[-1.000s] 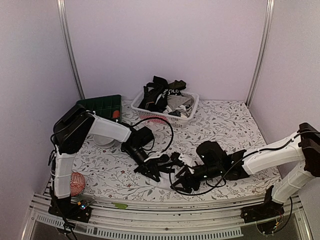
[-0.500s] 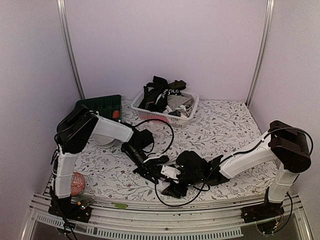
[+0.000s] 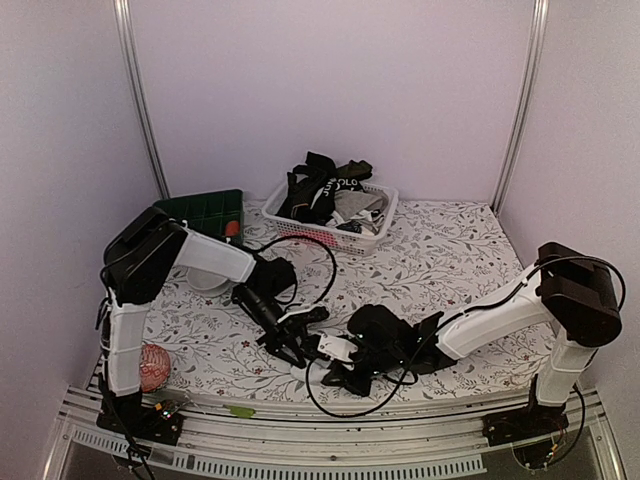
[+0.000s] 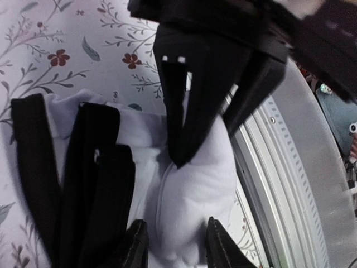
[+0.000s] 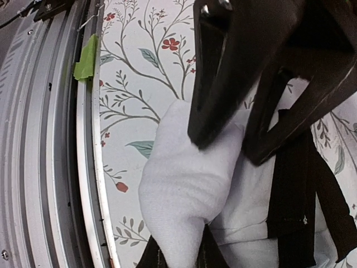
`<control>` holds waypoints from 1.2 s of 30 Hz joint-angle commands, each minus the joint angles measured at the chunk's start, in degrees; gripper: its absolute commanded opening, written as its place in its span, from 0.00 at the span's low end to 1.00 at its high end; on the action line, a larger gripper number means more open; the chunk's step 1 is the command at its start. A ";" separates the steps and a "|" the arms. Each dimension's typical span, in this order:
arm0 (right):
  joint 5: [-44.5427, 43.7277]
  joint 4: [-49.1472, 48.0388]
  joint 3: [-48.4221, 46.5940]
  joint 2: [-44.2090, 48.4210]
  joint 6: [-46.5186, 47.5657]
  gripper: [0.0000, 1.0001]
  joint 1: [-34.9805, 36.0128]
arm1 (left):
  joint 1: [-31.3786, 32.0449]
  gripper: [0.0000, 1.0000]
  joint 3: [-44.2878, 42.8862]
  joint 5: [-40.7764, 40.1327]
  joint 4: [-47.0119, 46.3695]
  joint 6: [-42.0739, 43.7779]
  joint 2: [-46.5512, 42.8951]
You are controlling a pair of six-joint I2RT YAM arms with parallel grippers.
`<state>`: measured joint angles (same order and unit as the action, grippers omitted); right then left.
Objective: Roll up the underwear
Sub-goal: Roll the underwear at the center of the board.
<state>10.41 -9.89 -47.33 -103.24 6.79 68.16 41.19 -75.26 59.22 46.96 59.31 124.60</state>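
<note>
Underwear (image 4: 195, 190), white with black waistband (image 4: 33, 167), lies bunched at the near table (image 4: 33, 50) edge; right gripper (image 5: 177, 254) pinches a white fold, left gripper (image 4: 175, 240) straddles it part-open, holding nothing; best to pinch firmly, tuck evenly, roll away from rail (image 4: 290, 167).

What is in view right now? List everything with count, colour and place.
white underwear: one, white with black waistband, near edge
underwear pile: several, black, white and grey, in the basket
basket: one, white lattice, back centre
box: one, dark green, back left
ball: one, pinkish red, near left corner
tape: one, green, on the near rail
table: one, floral cover
left end effector: one, black, open, straddling the white underwear
right end effector: one, black, shut on the white underwear
</note>
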 commanded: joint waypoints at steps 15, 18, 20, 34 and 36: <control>37.87 -0.95 -1.20 -11.02 -26.79 0.00 -13.35 | 0.53 0.51 42.72 -19.88 -47.88 -15.78 -52.47; 40.35 -2.33 -1.07 -13.43 -27.78 0.00 -14.90 | 7.09 0.51 45.50 -25.36 -51.88 -13.86 -52.08; 41.47 -2.39 -1.32 -15.11 -27.22 0.00 -15.69 | 10.17 0.51 45.61 -28.41 -54.38 -13.03 -49.78; 45.41 -2.59 -4.23 -20.18 -27.56 0.00 -18.32 | 16.62 0.37 37.04 -37.63 -58.96 -9.70 -29.51; 44.21 -2.46 -4.01 -19.06 -27.40 0.00 -18.54 | 16.36 0.19 35.62 -37.38 -55.48 -10.43 -28.46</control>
<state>60.80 -16.69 -52.58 -119.02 -22.04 50.24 57.06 -36.88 23.83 -11.31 48.75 94.04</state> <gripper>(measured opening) 0.111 0.315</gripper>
